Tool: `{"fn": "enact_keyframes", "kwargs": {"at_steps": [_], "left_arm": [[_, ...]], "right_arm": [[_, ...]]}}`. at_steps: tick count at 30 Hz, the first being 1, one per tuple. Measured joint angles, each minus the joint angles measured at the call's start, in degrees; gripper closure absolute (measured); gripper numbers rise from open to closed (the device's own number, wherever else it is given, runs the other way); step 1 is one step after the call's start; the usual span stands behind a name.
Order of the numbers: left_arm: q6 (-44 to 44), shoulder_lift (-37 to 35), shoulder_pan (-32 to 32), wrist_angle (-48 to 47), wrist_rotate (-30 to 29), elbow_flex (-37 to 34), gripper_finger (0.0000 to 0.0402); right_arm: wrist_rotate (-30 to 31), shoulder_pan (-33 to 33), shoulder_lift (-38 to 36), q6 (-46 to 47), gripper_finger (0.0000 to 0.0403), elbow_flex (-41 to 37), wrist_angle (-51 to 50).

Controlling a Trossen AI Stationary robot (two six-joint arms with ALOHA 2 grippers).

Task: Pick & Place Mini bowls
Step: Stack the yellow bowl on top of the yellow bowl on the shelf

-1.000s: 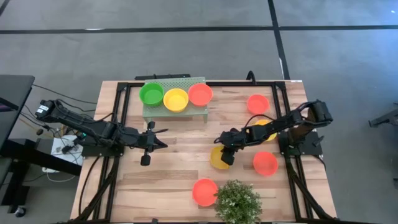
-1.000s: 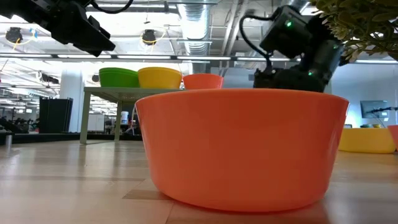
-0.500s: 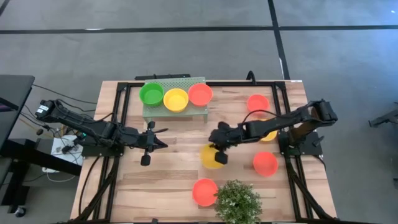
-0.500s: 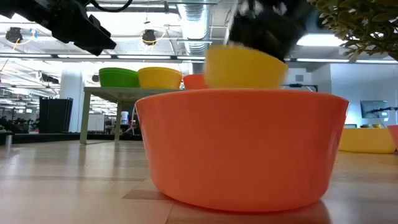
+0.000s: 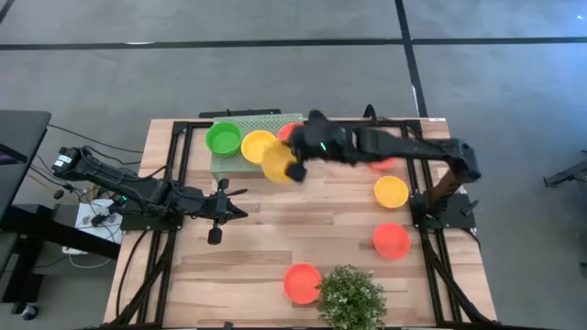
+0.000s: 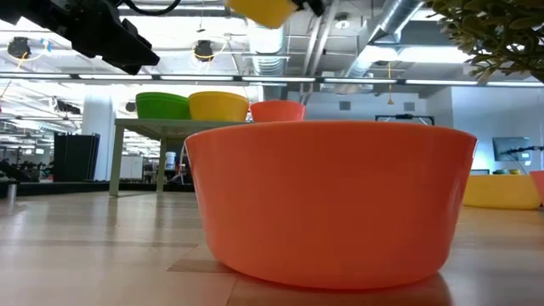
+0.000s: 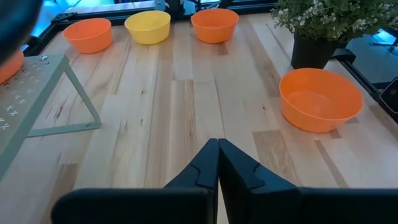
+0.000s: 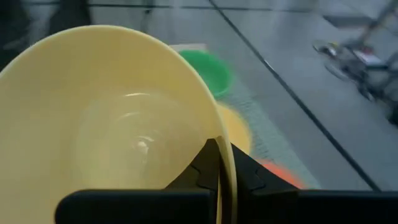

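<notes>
- Pale wooden planks make up the counter (image 5: 275, 229), framed by black rails, with grey floor around it and a bright hall with ceiling ducts beyond in the low view.
- Right pincer (image 5: 295, 170) is stretched across toward the pale green perforated rectangular stand (image 5: 240, 163); its fingers are clamped together on the rim of a yellow round plastic mini bowl (image 8: 112, 130), held in the air just beside the stand's front edge.
- On the stand sit a bright green plastic mini bowl (image 5: 223, 138), a second yellow mini bowl (image 5: 256, 144) and a red-orange mini bowl (image 5: 287, 131), the last partly hidden by the right arm.
- Left pincer (image 7: 218, 163) hangs over the counter's left half, its two dark fingers pressed together and holding nothing.
- Loose bowls on the counter: a yellow one (image 5: 391, 192), a red-orange one (image 5: 391, 240) nearer the front, and another red-orange one (image 5: 302, 282) touching the small bushy green potted plant (image 5: 350, 296).
</notes>
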Motion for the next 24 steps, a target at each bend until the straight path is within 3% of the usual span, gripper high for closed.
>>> {"fn": "enact_keyframes", "kwargs": {"at_steps": [6,11,13,17,24], "left_arm": [[0.33,0.47,0.01,1.22,-0.07,0.00,0.0393],[0.39,0.40,0.02,0.70,-0.44,-0.02,0.0395],[0.41,0.38,0.02,0.90,-0.44,-0.02,0.0395],[0.41,0.38,0.00,0.86,-0.52,-0.02,0.0392],[0.42,0.38,0.00,0.81,-0.68,-0.02,0.0395]], "right_arm": [[-6.18,-6.39,14.06,0.33,0.0401,19.55,-16.70],[-11.80,-10.59,24.62,0.31,0.0401,36.10,-24.56],[-13.54,-12.11,24.92,0.33,0.0402,34.49,-19.96],[-19.24,-14.67,25.18,1.91,0.0402,33.26,-20.37],[-19.86,-15.40,27.97,2.24,0.0402,33.10,-19.08]]}}
